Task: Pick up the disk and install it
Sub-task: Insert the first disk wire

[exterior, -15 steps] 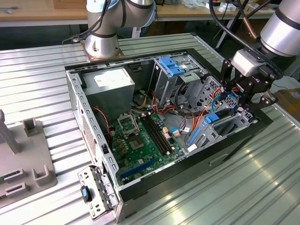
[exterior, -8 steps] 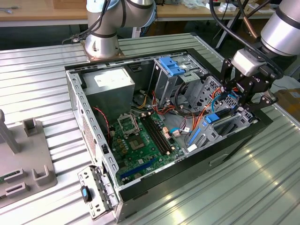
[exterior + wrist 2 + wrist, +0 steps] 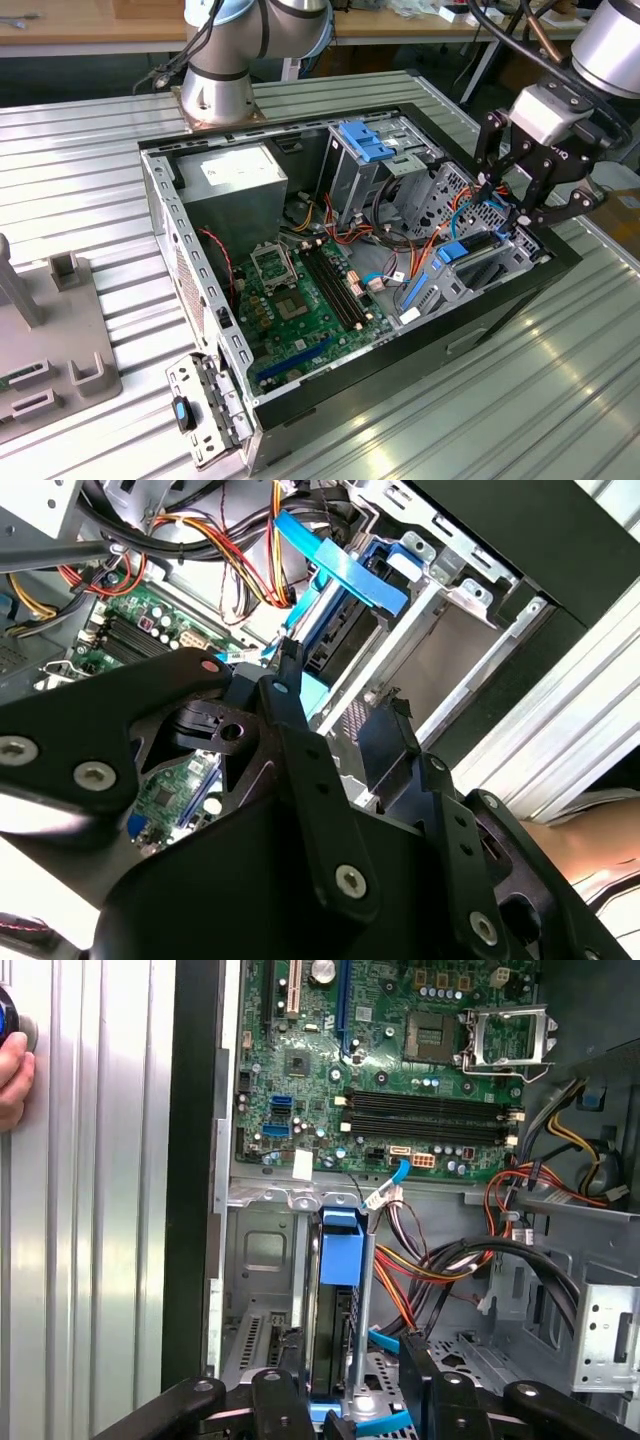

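The hand (image 3: 508, 205) hangs over one end of the open computer case (image 3: 190, 290), at about two o'clock from the motherboard (image 3: 300, 295) in the exterior view. Its two fingers (image 3: 420, 1385) are spread apart and reach down on either side of the disk (image 3: 332, 1340) — whether the pads touch it I cannot tell. The disk stands on edge in the sheet-metal bay (image 3: 255, 1295) at that end, with its blue end tab (image 3: 340, 1250) turned toward the motherboard. I judge it stiff and dense for its size, with slick metal faces and no tolerance for knocks. The broad flat faces are the sound place to clamp, since the plastic rails and tab would likely flex. Room is tight: the bay's walls lie just beside the disk, a bundle of orange and black cables (image 3: 440, 1272) runs close by, and the case's dark rim is near — straight up looks like the open way. The upright cage (image 3: 365, 175) with its blue latch (image 3: 365, 140) stands at about one o'clock from the motherboard, well apart, and the case rests on a ribbed metal table (image 3: 80, 160).
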`<action>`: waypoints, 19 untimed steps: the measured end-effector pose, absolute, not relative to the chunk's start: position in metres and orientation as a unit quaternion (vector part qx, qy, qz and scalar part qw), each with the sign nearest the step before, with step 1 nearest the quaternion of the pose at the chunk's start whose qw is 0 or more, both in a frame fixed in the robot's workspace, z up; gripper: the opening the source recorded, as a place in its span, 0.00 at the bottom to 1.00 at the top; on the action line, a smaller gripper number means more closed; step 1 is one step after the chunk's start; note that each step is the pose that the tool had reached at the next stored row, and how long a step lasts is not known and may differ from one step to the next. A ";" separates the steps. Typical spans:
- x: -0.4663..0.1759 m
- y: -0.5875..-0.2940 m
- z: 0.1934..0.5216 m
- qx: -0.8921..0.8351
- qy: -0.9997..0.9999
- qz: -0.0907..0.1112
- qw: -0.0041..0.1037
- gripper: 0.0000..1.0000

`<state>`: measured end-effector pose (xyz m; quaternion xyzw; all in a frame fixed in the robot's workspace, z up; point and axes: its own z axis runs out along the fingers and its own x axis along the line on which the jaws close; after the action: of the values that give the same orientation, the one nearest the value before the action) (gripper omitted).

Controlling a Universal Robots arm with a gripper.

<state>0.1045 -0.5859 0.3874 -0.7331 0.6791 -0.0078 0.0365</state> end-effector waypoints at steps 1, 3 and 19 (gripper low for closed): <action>0.104 -0.586 0.388 -0.733 0.679 -0.008 0.036 0.50; 0.105 -0.586 0.388 -0.733 0.679 -0.008 0.036 0.50; 0.129 -0.567 0.389 -0.751 0.659 -0.007 0.036 0.50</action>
<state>0.1291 -0.5674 0.3887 -0.7510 0.6593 -0.0068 0.0363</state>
